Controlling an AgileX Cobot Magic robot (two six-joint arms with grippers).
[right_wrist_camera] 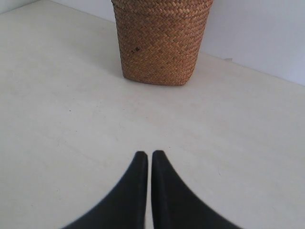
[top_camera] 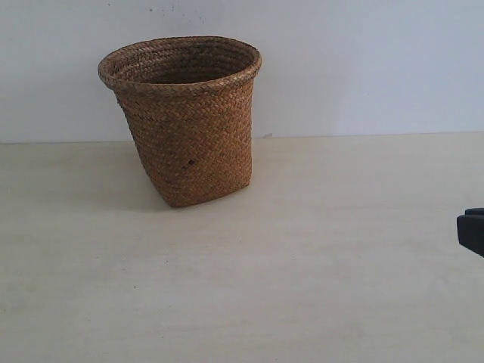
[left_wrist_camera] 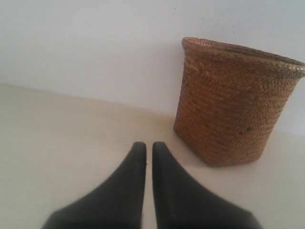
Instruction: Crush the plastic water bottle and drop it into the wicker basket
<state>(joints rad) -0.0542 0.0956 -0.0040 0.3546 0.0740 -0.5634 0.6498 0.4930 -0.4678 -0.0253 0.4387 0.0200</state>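
Two grippers: left gripper (left_wrist_camera: 148, 145), right gripper (right_wrist_camera: 150, 153), both pressed together, empty.
Receptacle: wicker basket (top_camera: 189, 128) upright near tabletop (top_camera: 318, 265) far edge, mouth ready for the drop.
Unseen: plastic water bottle.

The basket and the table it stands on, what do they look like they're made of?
The wicker basket looks woven from brown plant fibre, something like wicker or rattan. Its walls show a herringbone braid, the rim is a rolled braid, and the finish is matte. The table seems to be pale wood or wood-look laminate, with faint straight grain and little sheen. I cannot tell which.
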